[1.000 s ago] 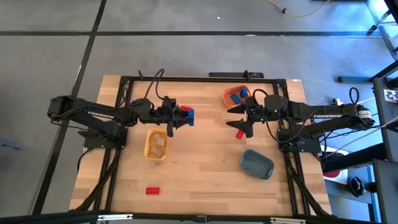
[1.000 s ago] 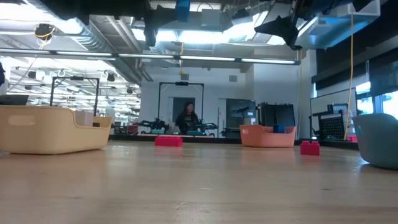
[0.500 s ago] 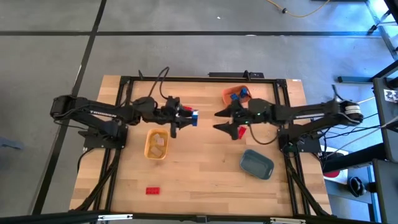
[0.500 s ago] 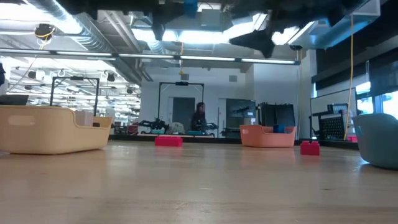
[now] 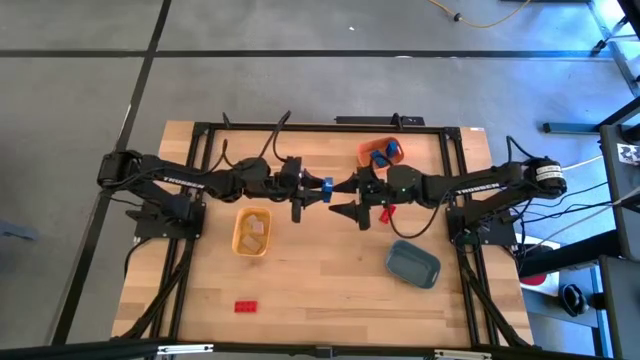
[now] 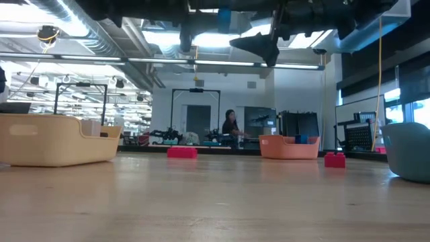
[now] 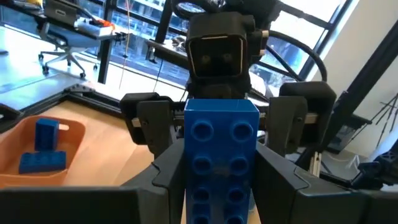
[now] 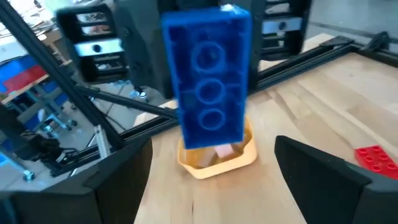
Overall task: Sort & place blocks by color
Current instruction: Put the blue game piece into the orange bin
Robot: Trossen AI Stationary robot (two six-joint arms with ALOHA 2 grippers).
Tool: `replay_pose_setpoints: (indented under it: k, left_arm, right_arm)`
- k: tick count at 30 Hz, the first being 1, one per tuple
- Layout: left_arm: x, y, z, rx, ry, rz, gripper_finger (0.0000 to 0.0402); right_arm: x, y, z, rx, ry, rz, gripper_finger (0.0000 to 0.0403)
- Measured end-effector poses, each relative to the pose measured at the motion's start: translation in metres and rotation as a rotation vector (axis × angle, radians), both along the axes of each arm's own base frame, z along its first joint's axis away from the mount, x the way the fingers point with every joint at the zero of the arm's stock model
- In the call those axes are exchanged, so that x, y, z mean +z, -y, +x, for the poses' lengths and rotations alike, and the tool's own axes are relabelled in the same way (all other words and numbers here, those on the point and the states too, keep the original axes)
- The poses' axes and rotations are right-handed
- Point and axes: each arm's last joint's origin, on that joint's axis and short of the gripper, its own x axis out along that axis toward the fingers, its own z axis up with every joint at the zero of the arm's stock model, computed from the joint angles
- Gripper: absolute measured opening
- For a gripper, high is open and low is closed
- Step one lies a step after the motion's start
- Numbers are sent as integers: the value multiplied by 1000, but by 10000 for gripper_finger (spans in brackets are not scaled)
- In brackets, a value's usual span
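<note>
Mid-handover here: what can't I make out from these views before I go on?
- High view: the blue block shows as a small block between the left gripper and right gripper; contact between them is unreadable.
- High view: the lower edge of the orange tray is partly hidden by the right arm.
- Low view: both grippers are cut off by the top edge.

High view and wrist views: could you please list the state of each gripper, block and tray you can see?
Left gripper: shut on the blue studded block, held above mid-table.
Right gripper: open, fingertips just short of that block.
Orange tray: holds blue blocks.
Yellow tray: holds pale blocks.
Slate-blue tray: looks empty.
Red block near the front edge: loose on the table.
</note>
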Motion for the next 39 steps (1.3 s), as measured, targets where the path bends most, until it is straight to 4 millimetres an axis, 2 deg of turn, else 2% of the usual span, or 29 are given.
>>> replay_pose_setpoints:
  k: [5, 8, 12, 20, 25, 34, 39]
  left_arm:
    - [-2, 0, 3, -3, 11, -6, 130]
    - [3, 3, 5, -12, 90, -2, 130]
    - [-10, 4, 13, -8, 70, -25, 130]
    - [-19, 2, 20, 37, 84, -32, 130]
    - [-17, 1, 20, 38, 96, -31, 130]
    - [-17, 2, 20, 17, 100, -39, 130]
    - [-17, 3, 20, 0, 100, -68, 136]
  right_arm:
    - [2, 1, 0, -38, 24, -2, 342]
    - [4, 1, 1, -43, 44, -3, 342]
    - [4, 1, 1, -42, 44, -1, 342]
    - [4, -3, 1, -10, 43, 7, 335]
    - [3, -4, 0, -3, 36, 7, 289]
    - [3, -4, 0, -6, 30, 1, 142]
    - [3, -4, 0, -2, 28, 7, 142]
